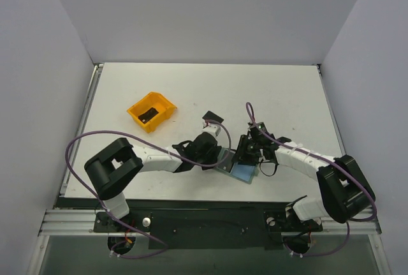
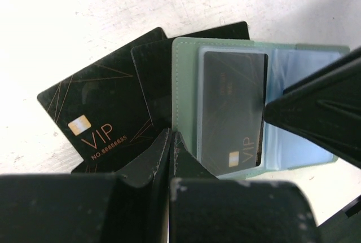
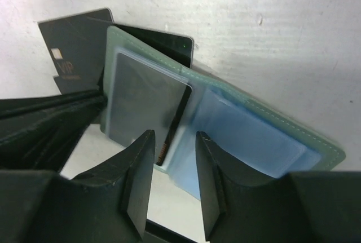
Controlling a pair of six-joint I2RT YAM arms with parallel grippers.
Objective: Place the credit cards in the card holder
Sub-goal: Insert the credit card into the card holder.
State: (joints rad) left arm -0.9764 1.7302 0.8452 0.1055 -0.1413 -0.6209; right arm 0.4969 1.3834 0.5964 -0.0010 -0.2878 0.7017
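Note:
The sage-green card holder (image 2: 183, 79) (image 3: 324, 147) (image 1: 244, 173) lies open on the table and shows its light-blue lining. One black credit card (image 2: 234, 105) (image 3: 141, 102) sits in its left clear sleeve, with a dark edge showing toward the fold. Three more credit cards (image 2: 96, 113) (image 3: 70, 48) lie fanned under the holder's left side. My left gripper (image 2: 171, 137) (image 1: 221, 159) is shut on the holder's left edge. My right gripper (image 3: 175, 141) (image 1: 246, 154) is open, hovering just above the sleeved card's inner edge.
An orange bin (image 1: 162, 106) stands at the back left with a dark card (image 1: 148, 116) in it. The holder lies close to the table's near edge (image 1: 210, 193). The two grippers are nearly touching over the holder.

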